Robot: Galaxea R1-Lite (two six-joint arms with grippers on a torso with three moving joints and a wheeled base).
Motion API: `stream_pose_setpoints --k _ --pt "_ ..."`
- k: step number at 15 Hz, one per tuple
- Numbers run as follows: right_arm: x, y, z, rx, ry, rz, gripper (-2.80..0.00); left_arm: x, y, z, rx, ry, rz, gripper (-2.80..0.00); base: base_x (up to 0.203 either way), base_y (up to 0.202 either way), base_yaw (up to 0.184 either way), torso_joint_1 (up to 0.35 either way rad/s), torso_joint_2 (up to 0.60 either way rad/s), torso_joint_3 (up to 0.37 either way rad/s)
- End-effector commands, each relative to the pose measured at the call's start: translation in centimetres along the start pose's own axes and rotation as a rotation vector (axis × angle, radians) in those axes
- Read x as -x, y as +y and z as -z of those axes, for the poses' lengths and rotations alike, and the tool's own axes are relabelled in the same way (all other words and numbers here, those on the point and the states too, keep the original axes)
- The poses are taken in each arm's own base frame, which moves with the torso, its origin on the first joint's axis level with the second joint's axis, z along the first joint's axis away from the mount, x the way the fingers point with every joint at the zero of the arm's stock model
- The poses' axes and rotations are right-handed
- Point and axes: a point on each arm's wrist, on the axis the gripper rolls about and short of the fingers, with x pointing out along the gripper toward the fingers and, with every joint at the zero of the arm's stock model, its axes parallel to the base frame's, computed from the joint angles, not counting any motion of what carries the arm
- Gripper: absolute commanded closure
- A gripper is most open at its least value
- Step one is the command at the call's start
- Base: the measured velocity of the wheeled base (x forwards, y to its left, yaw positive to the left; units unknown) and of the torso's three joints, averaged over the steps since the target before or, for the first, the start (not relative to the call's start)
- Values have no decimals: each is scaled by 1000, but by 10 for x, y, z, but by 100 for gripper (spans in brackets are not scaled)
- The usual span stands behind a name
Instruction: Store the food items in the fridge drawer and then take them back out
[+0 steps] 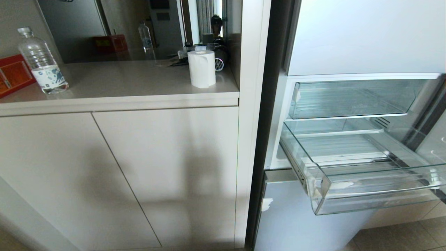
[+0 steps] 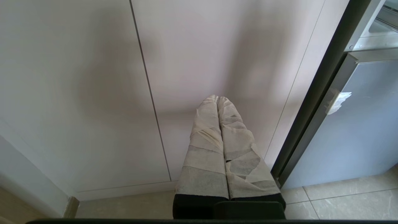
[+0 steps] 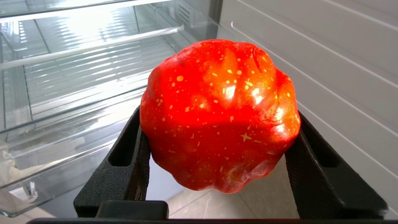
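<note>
Right claw gripping 1 ribbed red food item beside the open fridge drawer.

The right claw (image 3: 217, 174) is clamping the speckled, pumpkin-like food item (image 3: 219, 115) between its 2 black fingers (image 3: 124, 161), just outside the pulled-out clear fridge drawer (image 1: 366, 188); the left claw (image 2: 217, 102) is hanging pressed together before the cabinet doors (image 2: 93, 93).

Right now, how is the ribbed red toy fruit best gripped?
As the right gripper has it: fingers on opposite flanks of the ribbed red toy fruit, across its widest girth. The lobed sides give the pads grooves to seat in.
</note>
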Motion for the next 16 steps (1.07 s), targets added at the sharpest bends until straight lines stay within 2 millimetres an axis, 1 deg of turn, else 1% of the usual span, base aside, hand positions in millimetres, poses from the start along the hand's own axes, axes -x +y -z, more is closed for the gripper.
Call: stream_pose_setpoints --k 1,3,6,9,13,16 --pt "2 -2 4 0 4 21 0 0 0 0 0 0 -1 0 0 0 0 0 0 0" --pt "1 -4 5 -1 10 42 0 0 0 0 0 0 0 0 0 0 0 0 0 0" --pt "0 -6 6 -5 18 22 0 0 0 0 0 0 -1 0 2 2 -25 1 -1 1" --pt "-2 -8 9 -9 38 31 0 0 0 0 0 0 -1 0 0 7 -163 1 3 2" --pt "-9 -15 9 -27 66 121 0 0 0 0 1 1 -1 0 -1 7 -174 5 3 5" --pt "-13 -20 10 -38 89 137 0 0 0 0 0 0 -1 0 0 9 -173 -2 5 5"
